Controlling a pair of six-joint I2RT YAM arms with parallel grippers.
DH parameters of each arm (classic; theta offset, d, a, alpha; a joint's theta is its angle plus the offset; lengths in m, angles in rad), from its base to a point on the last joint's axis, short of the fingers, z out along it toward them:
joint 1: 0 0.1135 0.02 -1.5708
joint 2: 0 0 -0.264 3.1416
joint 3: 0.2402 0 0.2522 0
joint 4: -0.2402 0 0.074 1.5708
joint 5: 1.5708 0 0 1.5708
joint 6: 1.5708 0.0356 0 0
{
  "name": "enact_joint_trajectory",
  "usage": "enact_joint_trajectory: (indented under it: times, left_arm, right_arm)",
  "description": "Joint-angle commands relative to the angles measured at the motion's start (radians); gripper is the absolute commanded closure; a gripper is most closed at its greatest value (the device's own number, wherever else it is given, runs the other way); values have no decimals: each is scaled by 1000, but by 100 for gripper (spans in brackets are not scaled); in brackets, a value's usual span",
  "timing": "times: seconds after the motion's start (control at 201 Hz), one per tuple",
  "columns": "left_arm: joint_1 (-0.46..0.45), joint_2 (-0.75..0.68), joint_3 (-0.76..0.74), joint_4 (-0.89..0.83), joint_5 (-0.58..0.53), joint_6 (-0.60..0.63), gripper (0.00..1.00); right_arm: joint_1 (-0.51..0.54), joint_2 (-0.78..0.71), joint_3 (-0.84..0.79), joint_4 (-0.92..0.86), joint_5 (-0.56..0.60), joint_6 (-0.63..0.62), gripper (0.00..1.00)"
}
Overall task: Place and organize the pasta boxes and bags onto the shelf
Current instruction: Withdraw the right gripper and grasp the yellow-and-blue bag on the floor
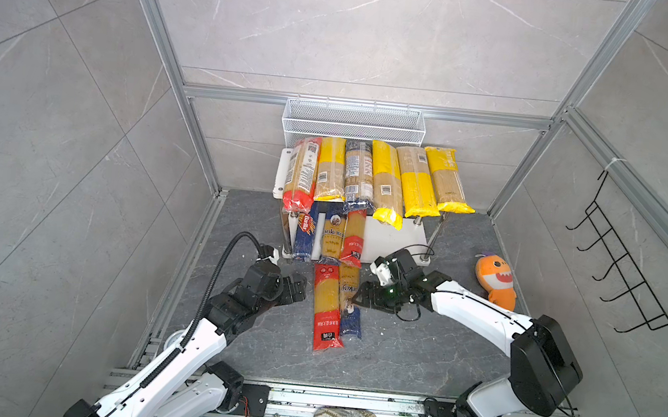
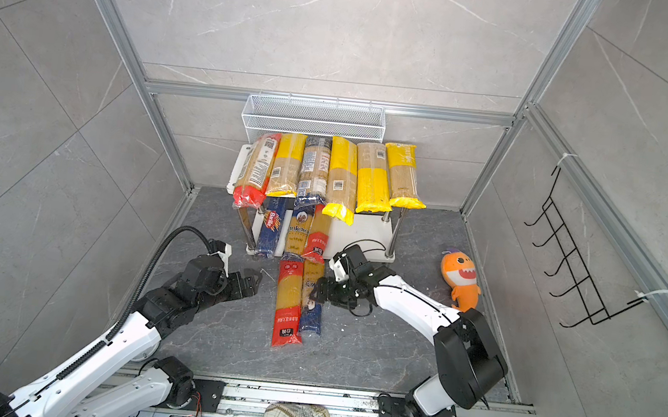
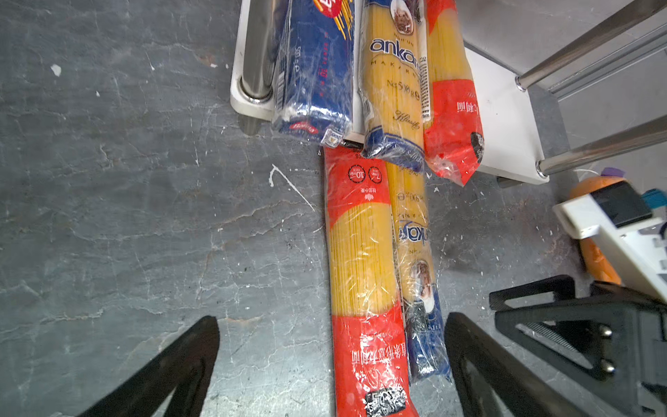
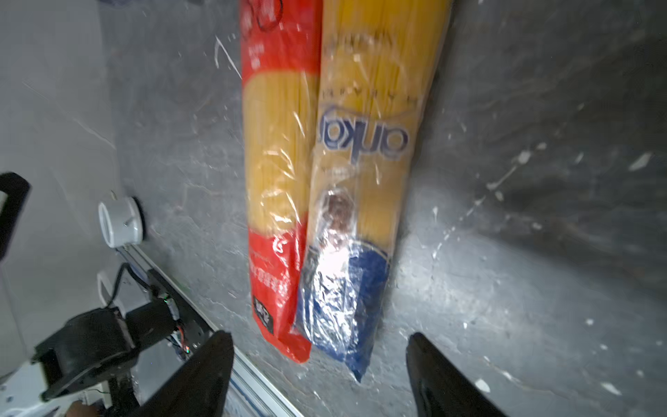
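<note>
Ankara bag (image 1: 348, 282) lies just beside the right claw's (image 1: 358, 296) spread tips.

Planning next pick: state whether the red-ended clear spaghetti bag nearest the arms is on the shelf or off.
Off. The red-ended clear spaghetti bag lies flat on the dark floor before the white two-tier shelf.

Both top views: bright, even overhead light, with soft shadows under the arms on the table (image 1: 268, 357). Frame posts (image 1: 164, 47) lean outward toward the corners (wide lens). Left wrist view: sharp, white glare streaks on the wrap of the red-ended pack (image 3: 361, 270). Right wrist view: smeared throughout, hot glare on the Ankara pack (image 4: 361, 187); one side of the table falls dim.
</note>
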Motion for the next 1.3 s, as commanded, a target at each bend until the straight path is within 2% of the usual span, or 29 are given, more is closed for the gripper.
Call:
enact_joint_trajectory:
  times: [0.0, 0.149, 0.294, 0.383, 0.617, 0.816, 1.125, 1.205, 1.294]
  left_arm:
    - [2, -74, -23, -27, 52, -58, 0]
    - [1, -182, -71, -99, 73, -92, 0]
    - [1, -268, -103, -143, 84, -117, 0]
    - [1, -305, -102, -170, 81, -121, 0]
    - [1, -352, -81, -225, 49, -105, 0]
    - [1, -340, -83, -208, 34, -115, 0]
    - [1, -219, -19, -162, 27, -73, 0]
    - [1, -191, -2, -153, 27, -70, 0]
    - [0, -168, 10, -146, 27, -70, 0]
  right_arm:
    - [55, -35, -48, 13, 83, 56, 21]
    - [140, -4, -36, -8, 170, 76, 21]
    - [202, 88, 41, -44, 257, 79, 21]
    - [216, 148, 83, -86, 335, 103, 21]
    - [225, 288, 187, -187, 428, 93, 23]
    - [225, 321, 175, -205, 436, 86, 24]
    - [225, 358, 189, -165, 384, 47, 25]
    - [225, 372, 177, -140, 352, 41, 33]
    - [225, 373, 143, -109, 322, 47, 54]
